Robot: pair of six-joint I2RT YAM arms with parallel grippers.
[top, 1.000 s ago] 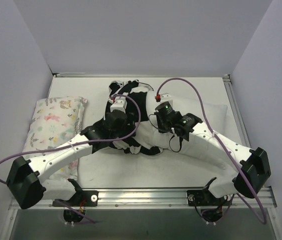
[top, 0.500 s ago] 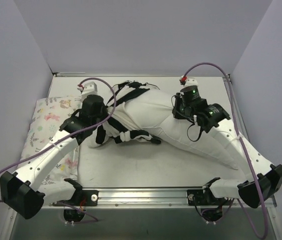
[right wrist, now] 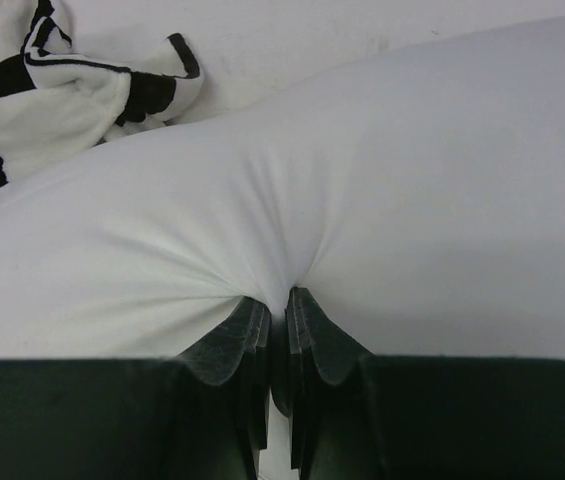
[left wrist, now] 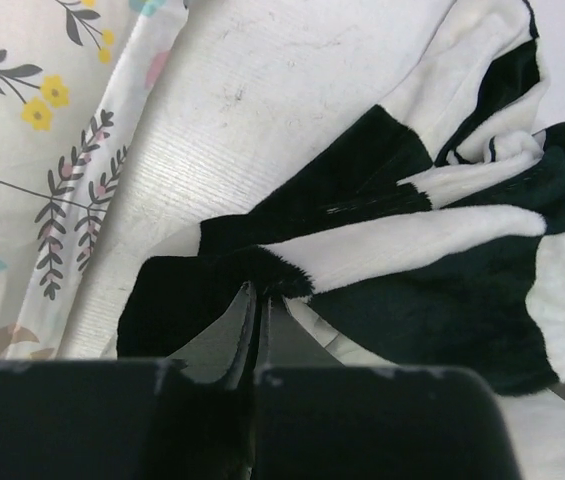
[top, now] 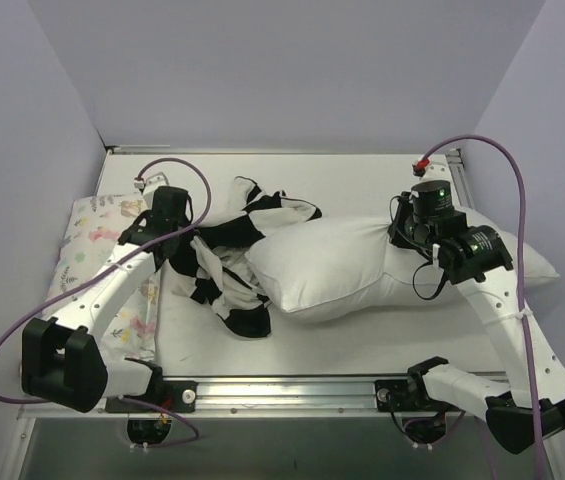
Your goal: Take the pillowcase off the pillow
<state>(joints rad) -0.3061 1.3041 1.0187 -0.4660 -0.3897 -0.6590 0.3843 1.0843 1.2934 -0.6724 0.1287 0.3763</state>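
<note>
Overhead, we see the crumpled black-and-white checkerboard fabric pillowcase [top: 224, 262] bunched against the left end of the plump white pillow [top: 342, 265]; only wrist cameras show us the left gripper [left wrist: 259, 297] pinching its edge, the right gripper [right wrist: 284, 300] nipping pillow cloth.

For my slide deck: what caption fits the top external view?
Left gripper pinches the checkered pillowcase, right gripper pinches the bare white pillow beside it.

Floral pillow [top: 87, 235] partly under left arm [top: 112, 290]; pillow [top: 332, 265] partly behind right arm [top: 502, 300].
</note>
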